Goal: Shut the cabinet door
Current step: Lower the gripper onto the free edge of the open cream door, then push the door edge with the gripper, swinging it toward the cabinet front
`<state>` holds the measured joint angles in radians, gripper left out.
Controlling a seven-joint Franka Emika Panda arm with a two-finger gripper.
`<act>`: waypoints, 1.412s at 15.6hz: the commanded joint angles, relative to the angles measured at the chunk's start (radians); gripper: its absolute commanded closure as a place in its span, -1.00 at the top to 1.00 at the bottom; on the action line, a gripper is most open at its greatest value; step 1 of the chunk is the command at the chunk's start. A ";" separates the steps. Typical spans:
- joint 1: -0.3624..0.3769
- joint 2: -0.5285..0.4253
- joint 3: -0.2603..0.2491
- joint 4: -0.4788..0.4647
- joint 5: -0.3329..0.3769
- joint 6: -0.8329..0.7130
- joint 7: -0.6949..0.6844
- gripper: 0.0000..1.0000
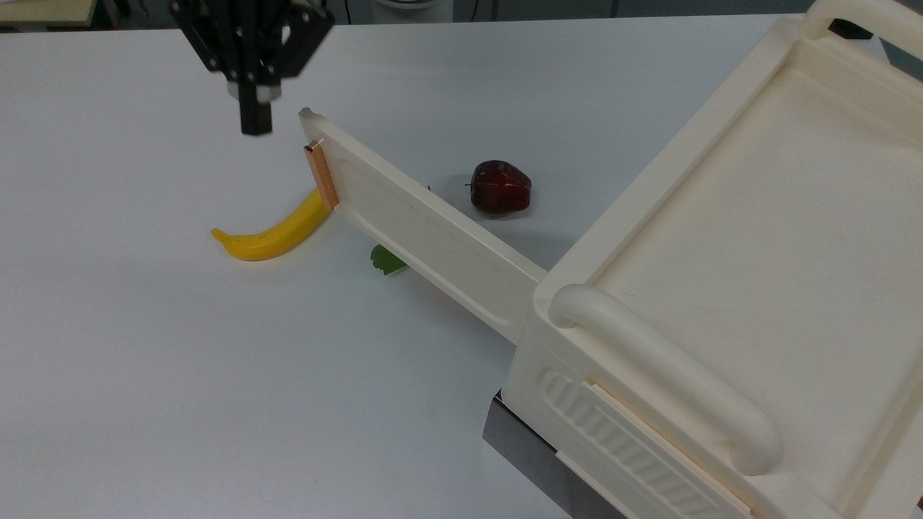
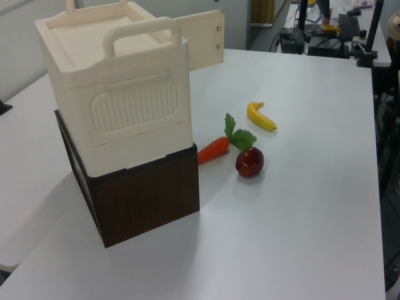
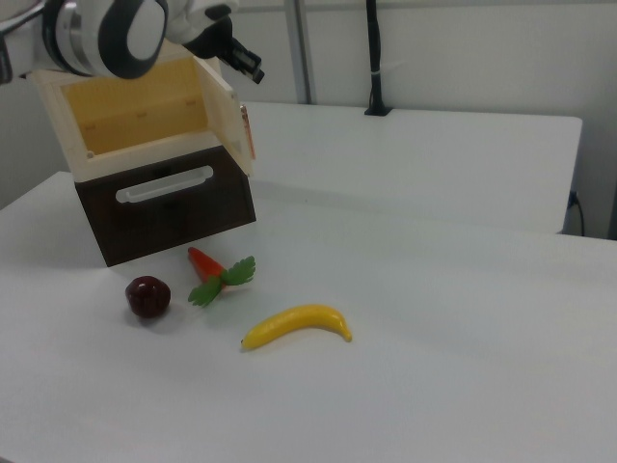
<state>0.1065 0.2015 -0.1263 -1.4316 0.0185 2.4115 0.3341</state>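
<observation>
Hand (image 1: pixel 255 124) beside cabinet door (image 1: pixel 425 231) free edge, gripper shut, holding nothing; risk: glancing push slips off the edge.

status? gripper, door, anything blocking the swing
Gripper shut, empty, just off the door's free edge on the top view's left. Cabinet door wide open, cabinet interior exposed. No contact visible. Swing path looks unobstructed.

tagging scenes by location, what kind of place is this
Probably a robotics lab: a gripper hangs over a white table staged with a cabinet, a banana and an apple, with cluttered equipment benches behind.
</observation>
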 commanded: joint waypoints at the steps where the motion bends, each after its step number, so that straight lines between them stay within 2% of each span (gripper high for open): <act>1: 0.022 0.061 -0.001 0.010 0.012 0.052 0.115 -1.00; 8: 0.056 0.055 0.014 0.002 0.029 0.035 0.146 -1.00; 12: 0.088 0.042 0.014 -0.010 0.072 0.021 0.149 -1.00; 19: 0.156 0.000 0.020 -0.009 0.156 -0.110 0.149 -1.00; 22: 0.156 -0.028 0.071 -0.009 0.196 -0.161 0.151 -1.00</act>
<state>0.2566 0.2184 -0.0952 -1.4236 0.1738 2.3144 0.4740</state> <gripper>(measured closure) 0.991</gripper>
